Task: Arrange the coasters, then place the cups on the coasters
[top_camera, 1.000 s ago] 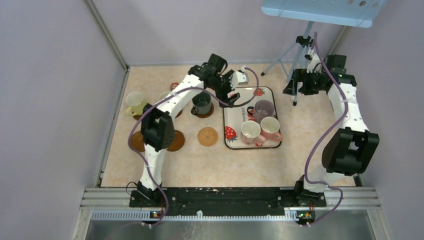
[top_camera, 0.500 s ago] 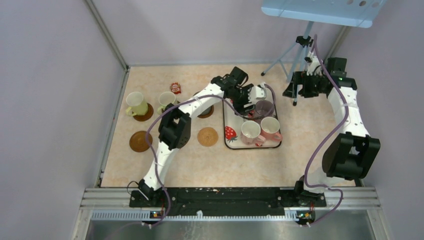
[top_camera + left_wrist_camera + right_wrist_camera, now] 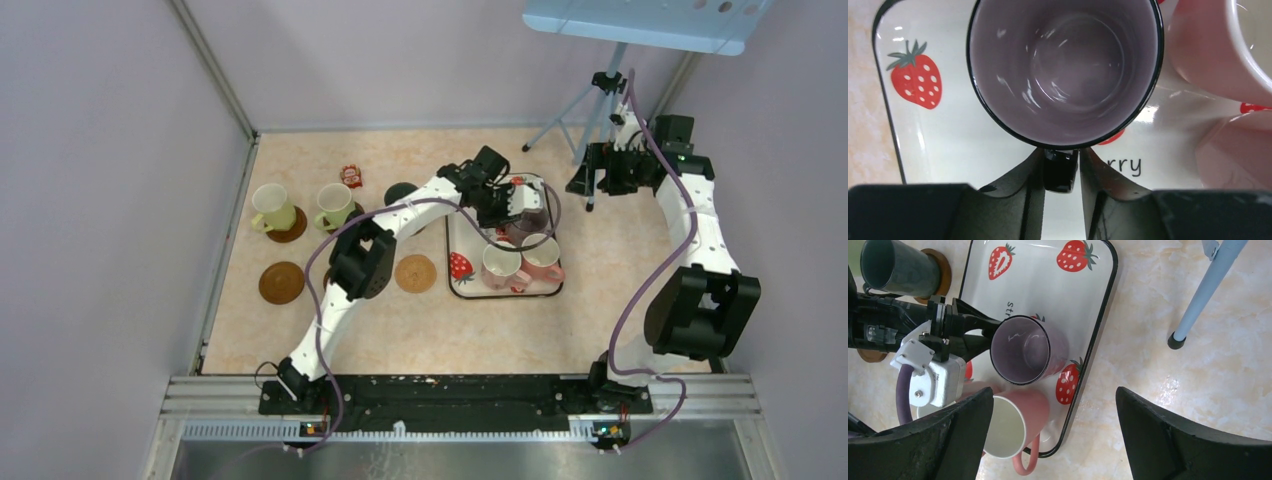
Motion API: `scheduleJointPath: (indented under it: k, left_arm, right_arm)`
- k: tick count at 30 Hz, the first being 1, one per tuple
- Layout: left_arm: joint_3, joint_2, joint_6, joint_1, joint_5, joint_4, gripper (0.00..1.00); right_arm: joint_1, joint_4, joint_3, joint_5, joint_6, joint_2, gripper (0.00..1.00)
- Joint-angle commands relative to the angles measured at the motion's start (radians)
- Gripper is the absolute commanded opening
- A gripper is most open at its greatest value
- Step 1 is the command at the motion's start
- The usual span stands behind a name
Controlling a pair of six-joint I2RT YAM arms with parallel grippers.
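At the far left two yellow-green cups [image 3: 268,203] each stand on a dark brown coaster [image 3: 293,229]. Nearer the arms, two dark brown coasters [image 3: 281,283] and, to their right, the tan coaster [image 3: 415,273] lie bare. The dark green cup [image 3: 895,267] sits on its own coaster just left of the tray [image 3: 948,140]. The left gripper [image 3: 1060,161] reaches over the tray with its fingers [image 3: 1030,172] pressed against both sides of the purple cup's [image 3: 1063,65] handle, clamped on it while the cup stands upright on the tray. The step in hand looks like carrying this cup to a bare coaster, probably the tan one nearest the tray. A handle grip may let the body swing, so a slow, straight lift seems wise. It should go high enough to clear the tray's rim and away from the pink cup [image 3: 1020,415] close beside, and the cup should be set down centred. The tray holds three cups: purple at the far end, two pink ones side by side at the near end. The purple and pink look empty inside. At the far right, the right gripper [image 3: 1054,400] hangs with jaws wide apart, holding nothing.
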Motion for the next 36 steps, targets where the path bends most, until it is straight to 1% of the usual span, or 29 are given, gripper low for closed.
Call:
scheduleJointPath:
  k: [1, 3, 6, 7, 10, 14, 17, 22, 25, 27, 30, 36]
  left_arm:
    - [-0.006, -0.049, -0.007, 0.005, -0.008, 0.071, 0.33]
    - [-0.048, -0.080, -0.018, 0.014, -0.005, 0.085, 0.29]
    - [-0.109, -0.129, -0.022, 0.034, -0.003, 0.086, 0.19]
    - [-0.133, -0.143, -0.021, 0.040, -0.004, 0.086, 0.17]
    - [-0.186, -0.182, -0.018, 0.057, -0.007, 0.079, 0.15]
    - [-0.237, -0.222, -0.031, 0.071, -0.013, 0.073, 0.14]
    - [-0.252, -0.232, -0.045, 0.071, -0.027, 0.066, 0.17]
    - [-0.240, -0.208, -0.066, 0.071, -0.062, 0.044, 0.34]
    - [-0.196, -0.180, -0.071, 0.070, -0.047, 0.012, 0.42]
    - [-0.166, -0.152, -0.073, 0.069, -0.044, -0.006, 0.44]
    - [-0.142, -0.130, -0.076, 0.069, -0.038, -0.014, 0.45]
    - [-0.118, -0.093, -0.088, 0.068, -0.016, -0.002, 0.43]
  right_arm:
    - [-0.011, 0.014, -0.005, -0.004, -0.006, -0.040, 0.91]
    - [-0.011, 0.014, -0.008, -0.004, -0.008, -0.042, 0.91]
    - [-0.011, 0.016, -0.015, -0.003, -0.011, -0.045, 0.91]
    - [-0.011, 0.017, -0.016, -0.003, -0.012, -0.045, 0.91]
    - [-0.011, 0.018, -0.021, -0.005, -0.014, -0.044, 0.90]
    - [-0.011, 0.021, -0.022, -0.009, -0.013, -0.042, 0.91]
    - [-0.011, 0.024, -0.022, -0.012, -0.013, -0.040, 0.91]
    - [-0.011, 0.024, -0.020, -0.011, -0.014, -0.038, 0.91]
    - [-0.011, 0.023, -0.020, -0.012, -0.016, -0.039, 0.91]
    - [-0.011, 0.021, -0.020, -0.010, -0.018, -0.038, 0.91]
    - [-0.011, 0.016, -0.021, -0.009, -0.021, -0.039, 0.91]
    - [-0.011, 0.014, -0.020, -0.007, -0.023, -0.040, 0.90]
